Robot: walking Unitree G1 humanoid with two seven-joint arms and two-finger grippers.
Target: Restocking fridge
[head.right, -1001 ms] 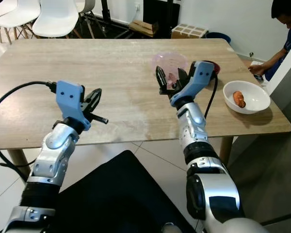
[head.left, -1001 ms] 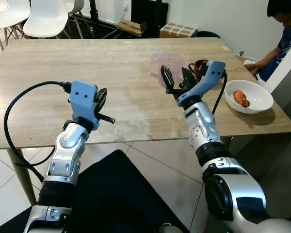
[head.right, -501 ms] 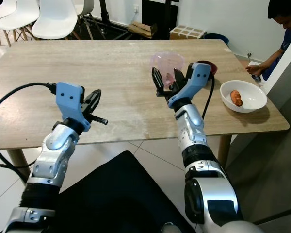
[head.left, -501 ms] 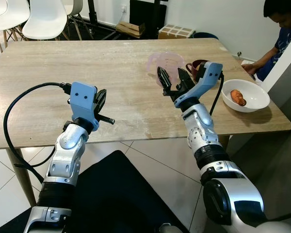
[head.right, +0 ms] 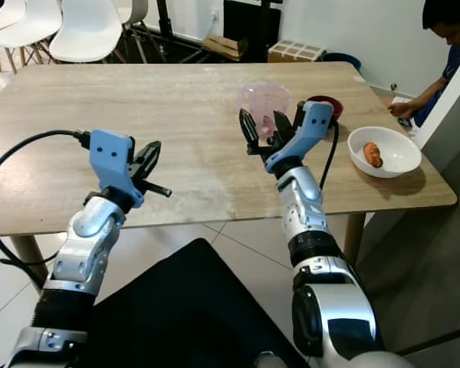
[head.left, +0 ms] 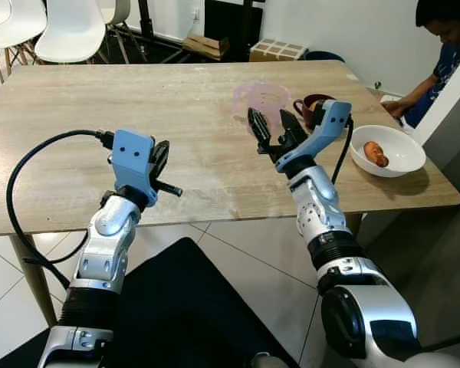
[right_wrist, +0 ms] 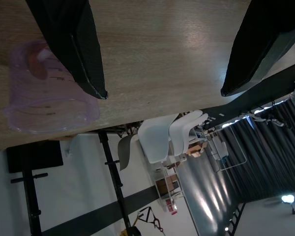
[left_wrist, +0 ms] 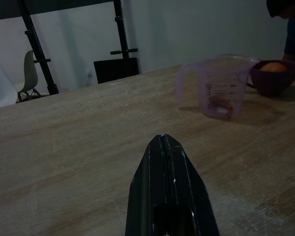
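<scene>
A clear pink measuring cup stands on the wooden table, with something orange at its bottom. My right gripper hovers just in front of the cup, open, with nothing between its fingers. Behind it sits a dark purple bowl holding an orange fruit. A white bowl with an orange vegetable rests near the table's right edge. My left gripper is shut and empty, raised over the table's front left part.
A person sits at the table's far right corner, next to a white panel. White chairs and cardboard boxes stand beyond the far edge. A black cable loops from my left wrist.
My right gripper has edged a little to the left, closer to the pink cup, still open. The left arm has not moved.
</scene>
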